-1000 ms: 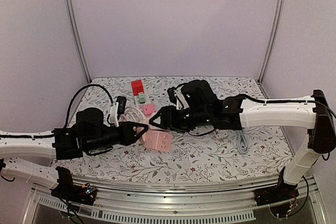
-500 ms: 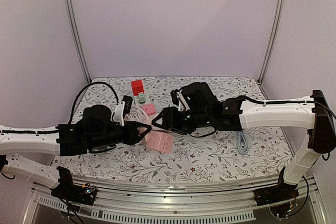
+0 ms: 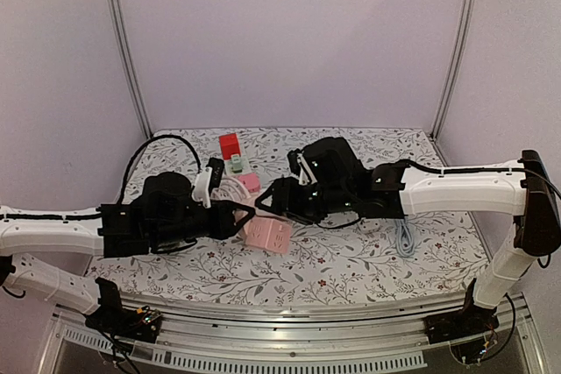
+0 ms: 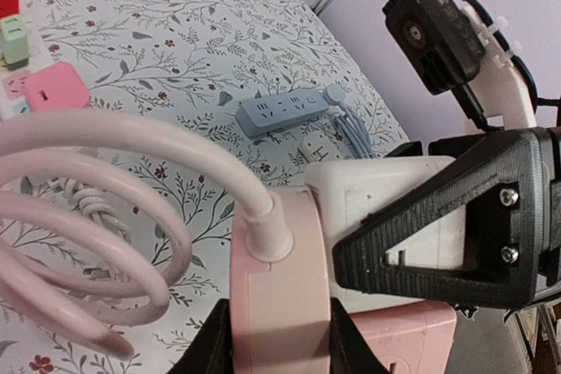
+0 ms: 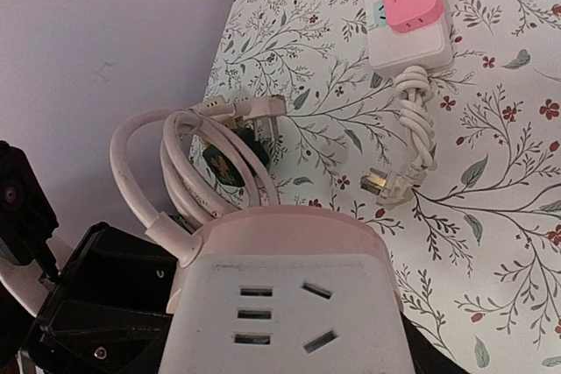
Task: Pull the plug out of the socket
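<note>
1. Two end effectors meet just left of the bench's (image 3: 351, 260) middle in the top view. The left end effector (image 3: 239, 216) reaches in from 9 o'clock and the right end effector (image 3: 266, 205) from 3 o'clock.
2. The socket (image 3: 267, 236), a pink cube with a white face, sits between them, at 6 o'clock of the right fingertips.
3. The left end effector is closed on the plug (image 4: 279, 295). This is a pink block pinched between the black fingers at the bottom of the left wrist view.
4. The plug lies tight against the socket's 9 o'clock side and looks seated in it.
5. The right end effector grips the socket. One black triangular finger (image 4: 456, 216) lies flat across the white face in the left wrist view, and the cube fills the bottom of the right wrist view.
6. A pink cable (image 4: 105, 137) leaves the plug and coils in loops at 9 o'clock of the socket.
7. A white strip (image 5: 405, 37) lies near the socket at 12 o'clock, with a red block (image 3: 230, 144) at its far end.
8. A grey strip (image 4: 282, 113) lies at 3 o'clock of the socket, well apart from it.
</note>
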Controlling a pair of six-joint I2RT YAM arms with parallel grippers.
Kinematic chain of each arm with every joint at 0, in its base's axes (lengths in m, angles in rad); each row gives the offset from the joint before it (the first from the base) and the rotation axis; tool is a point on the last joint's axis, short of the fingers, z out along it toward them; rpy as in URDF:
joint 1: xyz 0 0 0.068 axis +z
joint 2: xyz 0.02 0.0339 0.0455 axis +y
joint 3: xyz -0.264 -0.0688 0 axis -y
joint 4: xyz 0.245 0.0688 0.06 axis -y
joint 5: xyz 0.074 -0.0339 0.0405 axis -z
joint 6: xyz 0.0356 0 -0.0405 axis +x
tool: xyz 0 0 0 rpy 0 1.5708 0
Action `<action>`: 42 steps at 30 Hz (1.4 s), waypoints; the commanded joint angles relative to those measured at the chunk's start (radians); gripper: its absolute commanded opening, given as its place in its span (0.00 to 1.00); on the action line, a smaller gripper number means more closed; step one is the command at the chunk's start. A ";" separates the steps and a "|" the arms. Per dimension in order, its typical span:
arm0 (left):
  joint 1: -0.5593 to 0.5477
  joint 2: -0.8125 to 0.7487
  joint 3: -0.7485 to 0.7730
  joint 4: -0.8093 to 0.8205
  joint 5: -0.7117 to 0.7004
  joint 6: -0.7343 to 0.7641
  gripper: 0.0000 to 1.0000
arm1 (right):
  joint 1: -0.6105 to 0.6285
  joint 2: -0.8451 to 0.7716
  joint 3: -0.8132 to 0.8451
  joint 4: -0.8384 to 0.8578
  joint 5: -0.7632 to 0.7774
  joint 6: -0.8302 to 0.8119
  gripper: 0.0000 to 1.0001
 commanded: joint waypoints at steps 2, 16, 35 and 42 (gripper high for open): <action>0.037 -0.023 -0.021 0.141 0.095 -0.054 0.00 | -0.004 -0.026 -0.001 0.028 0.011 -0.082 0.28; 0.117 -0.079 -0.094 0.208 0.208 -0.089 0.00 | -0.004 -0.071 -0.019 0.049 -0.028 -0.184 0.26; 0.021 -0.057 -0.017 -0.049 -0.044 0.091 0.00 | -0.004 -0.066 -0.002 0.011 -0.008 -0.018 0.26; 0.010 -0.059 -0.011 -0.092 -0.089 0.077 0.00 | -0.005 -0.062 0.009 0.001 -0.005 -0.020 0.26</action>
